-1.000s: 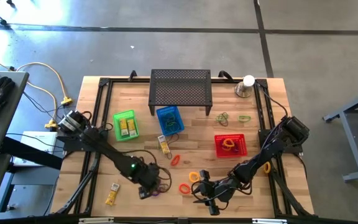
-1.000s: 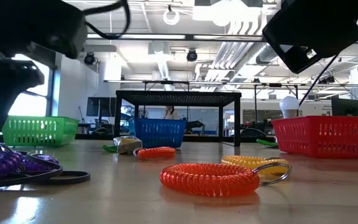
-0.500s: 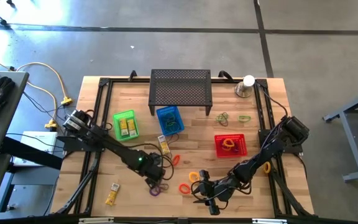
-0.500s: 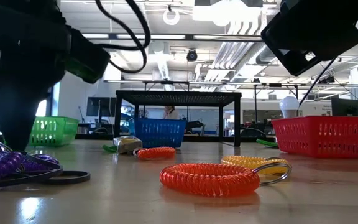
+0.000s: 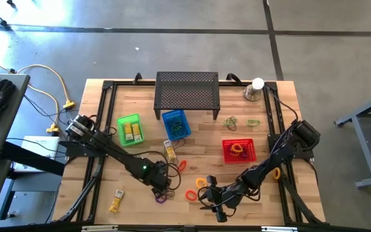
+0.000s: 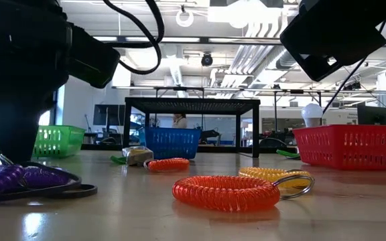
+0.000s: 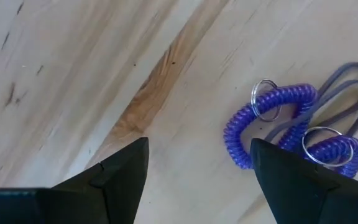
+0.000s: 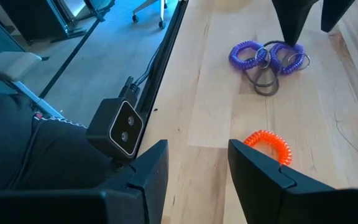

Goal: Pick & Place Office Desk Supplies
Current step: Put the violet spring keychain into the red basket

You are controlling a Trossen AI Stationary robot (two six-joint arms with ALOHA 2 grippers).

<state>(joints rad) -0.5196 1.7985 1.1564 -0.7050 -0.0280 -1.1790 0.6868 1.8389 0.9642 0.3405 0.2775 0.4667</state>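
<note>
Both arms are matte black: the left arm (image 5: 111,153) carries a small green light (lower centre of the high view), the right arm (image 5: 272,164) has a yellow coil loop on the table beside it; black cables loop alongside.

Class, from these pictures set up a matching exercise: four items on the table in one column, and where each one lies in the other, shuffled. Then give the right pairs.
Items:
1. purple coil loops
2. orange coil loop
3. yellow packets
4. black perforated stand

Places:
A. in the green basket
B. under the left gripper
C. at the table's far edge
D. on bare wood near the right gripper

Pairs: 1-B, 2-D, 3-A, 4-C
</note>
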